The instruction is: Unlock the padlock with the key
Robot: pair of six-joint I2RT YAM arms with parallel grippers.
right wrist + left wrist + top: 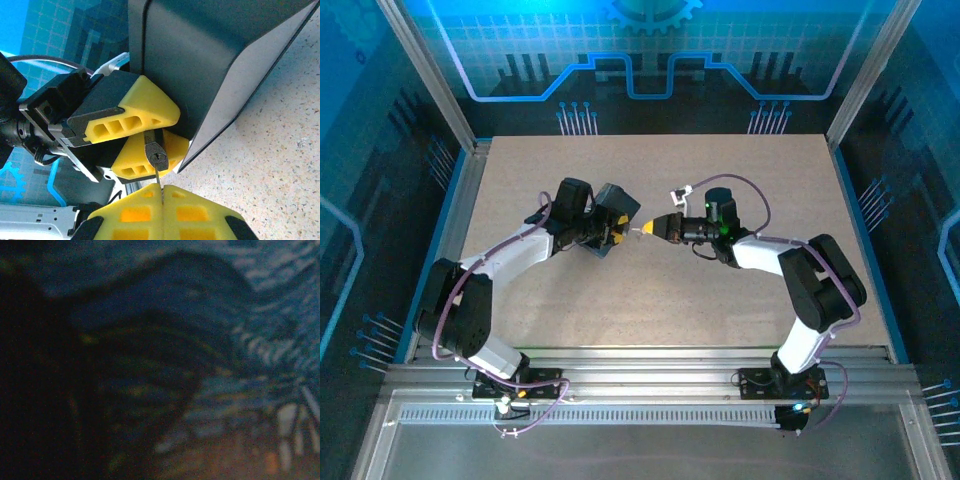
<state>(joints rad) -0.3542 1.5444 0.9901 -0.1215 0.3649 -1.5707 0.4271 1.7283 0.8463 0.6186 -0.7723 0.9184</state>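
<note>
The tiny dark padlock point(157, 155) faces the right wrist camera with its keyhole showing. It is clamped between the yellow fingers point(145, 107) of my left gripper point(617, 233), which is shut on it. Right behind hangs the large dark tin point(210, 65), held off the table point(670, 300); its blurred blue print point(200, 315) is close to the left wrist camera. My right gripper point(161, 188) is shut on the thin key point(157, 177). The key's blade points sideways toward the left gripper and its tip meets the keyhole. From above, both grippers meet tip to tip at mid-table, the right gripper point(651, 229) pointing left.
The tin point(613, 208) sits tilted at the left gripper, just left of the meeting point. Metal frame rails point(640, 360) border the speckled table at the front and sides. Bare tabletop lies in front of and behind both arms.
</note>
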